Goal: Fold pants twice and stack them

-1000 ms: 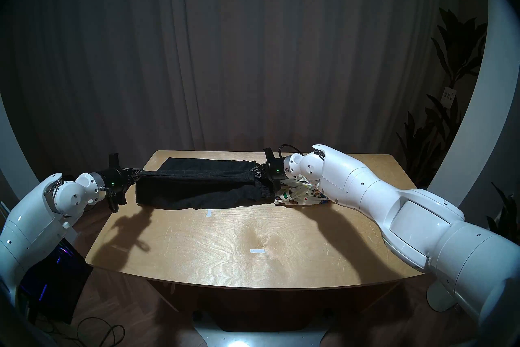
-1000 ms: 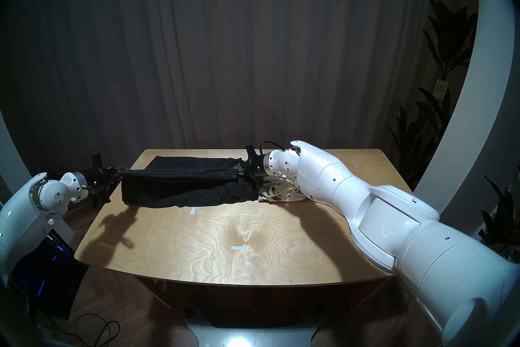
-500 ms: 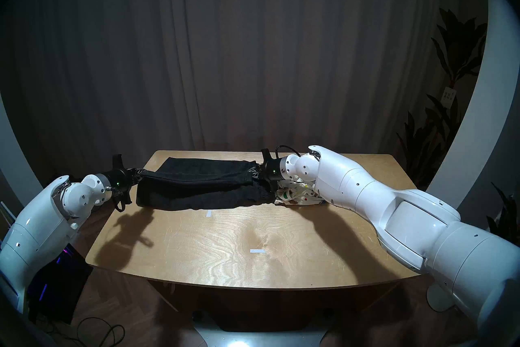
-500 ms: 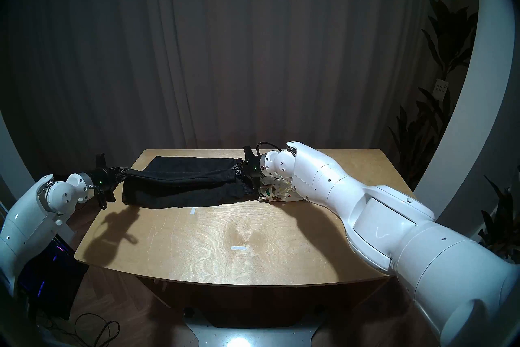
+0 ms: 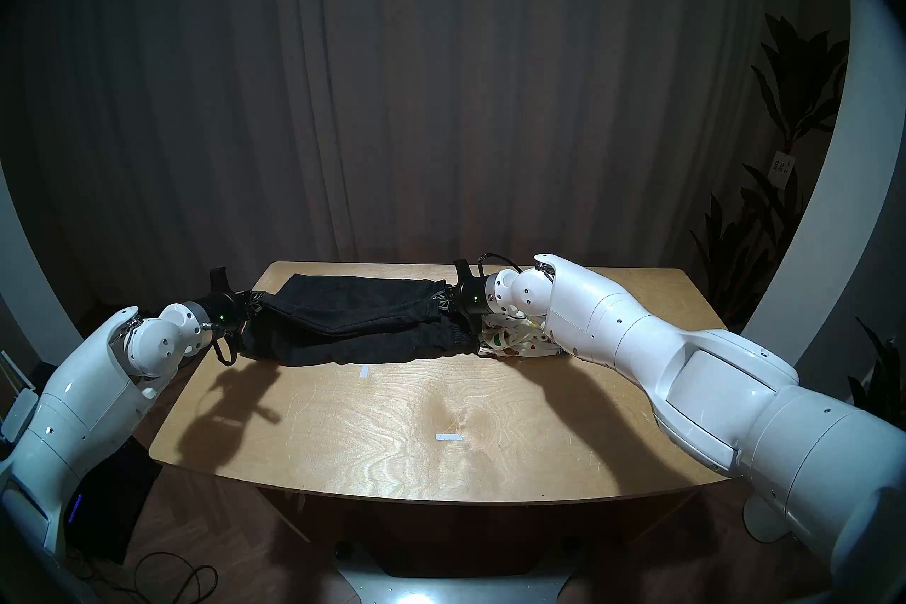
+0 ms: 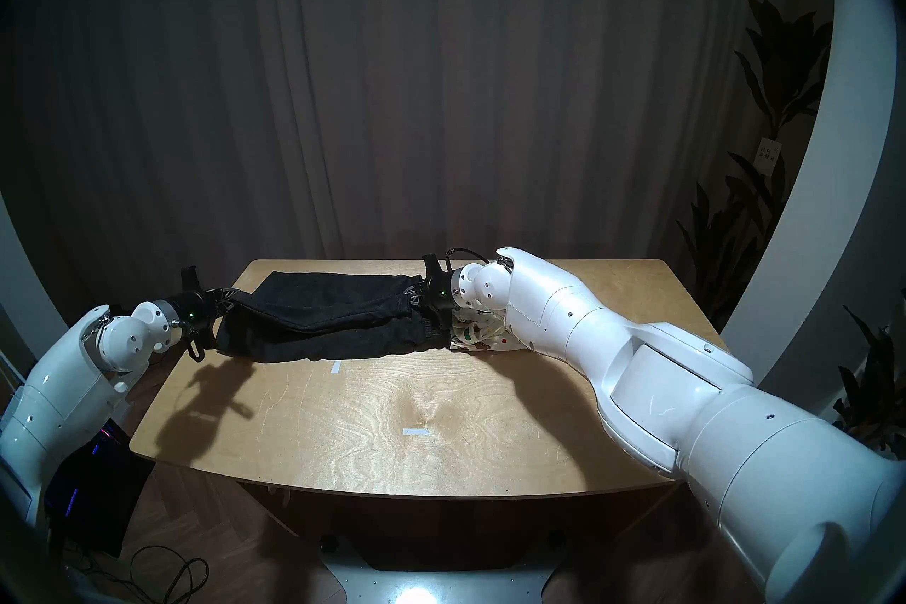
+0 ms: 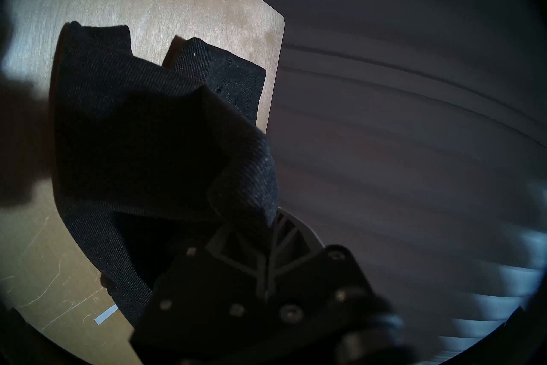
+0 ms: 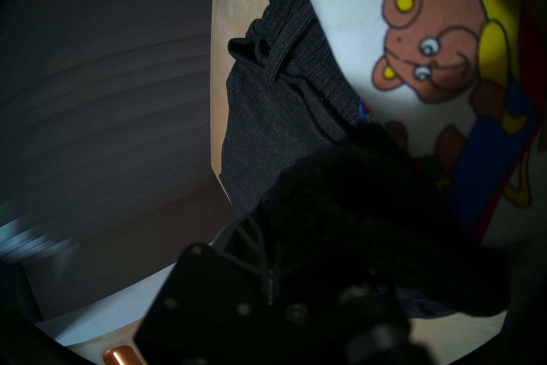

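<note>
The right arm hides much of the teddy-bear pants [image 5: 510,338], which lie bunched on the table [image 5: 416,421] beneath its wrist. The charcoal pants [image 5: 353,323] stretch across the far side, their top layer lifted. The left end effector [image 5: 256,300] is clamped on the left end and the right end effector [image 5: 441,300] on the waistband end; both point inward, angled slightly down.

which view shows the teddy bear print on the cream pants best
The right wrist view: the cream pants fill its upper right, with a brown bear and a green heart sharp and close. Both head views show only a small crumpled patch beside the right arm, the print tiny. The left wrist view shows none of them.
</note>
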Controlling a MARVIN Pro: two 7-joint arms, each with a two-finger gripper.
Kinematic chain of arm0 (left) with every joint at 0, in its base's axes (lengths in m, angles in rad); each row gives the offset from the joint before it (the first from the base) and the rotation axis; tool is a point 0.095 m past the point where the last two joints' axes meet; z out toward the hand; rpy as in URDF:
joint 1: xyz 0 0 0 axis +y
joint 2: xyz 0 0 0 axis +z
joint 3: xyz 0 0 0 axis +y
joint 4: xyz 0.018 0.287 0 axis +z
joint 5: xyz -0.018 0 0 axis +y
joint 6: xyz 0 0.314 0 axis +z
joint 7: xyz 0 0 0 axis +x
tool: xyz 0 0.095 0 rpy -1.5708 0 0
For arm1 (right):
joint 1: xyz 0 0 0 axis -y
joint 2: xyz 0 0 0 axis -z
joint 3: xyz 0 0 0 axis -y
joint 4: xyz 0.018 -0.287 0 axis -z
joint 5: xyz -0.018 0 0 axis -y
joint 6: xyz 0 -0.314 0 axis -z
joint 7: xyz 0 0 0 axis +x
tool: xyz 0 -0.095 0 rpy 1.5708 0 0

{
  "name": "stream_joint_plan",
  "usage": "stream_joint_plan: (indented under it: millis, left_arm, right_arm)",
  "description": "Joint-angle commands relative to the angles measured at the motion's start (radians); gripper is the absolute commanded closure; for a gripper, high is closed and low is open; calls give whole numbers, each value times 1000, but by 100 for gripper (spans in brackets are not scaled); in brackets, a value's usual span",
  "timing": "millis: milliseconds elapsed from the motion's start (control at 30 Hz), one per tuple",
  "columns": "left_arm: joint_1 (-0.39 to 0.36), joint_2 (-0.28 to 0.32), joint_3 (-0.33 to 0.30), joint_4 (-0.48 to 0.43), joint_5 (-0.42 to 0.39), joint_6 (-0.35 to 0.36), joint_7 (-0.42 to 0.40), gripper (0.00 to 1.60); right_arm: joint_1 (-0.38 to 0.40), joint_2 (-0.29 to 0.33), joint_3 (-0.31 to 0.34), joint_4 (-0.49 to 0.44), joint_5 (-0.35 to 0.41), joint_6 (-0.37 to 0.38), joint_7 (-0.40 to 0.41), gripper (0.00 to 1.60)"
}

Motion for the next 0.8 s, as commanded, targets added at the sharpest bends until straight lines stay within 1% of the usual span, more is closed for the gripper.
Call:
stream_joint_plan:
  millis: [0, 300, 767]
  left_arm:
    - [-70, -34, 4, 7, 15, -5, -16, 160]
    - [-111, -74, 21, 36, 40, -24, -17, 160]
    - [-178, -130, 31, 101, 70, -58, -20, 160]
  right_arm:
    - [33, -12, 12, -1, -1, -9, 15, 160]
    - [44, -14, 18, 7, -1, -26, 20, 160]
    - [58, -10, 27, 22, -1, -53, 26, 160]
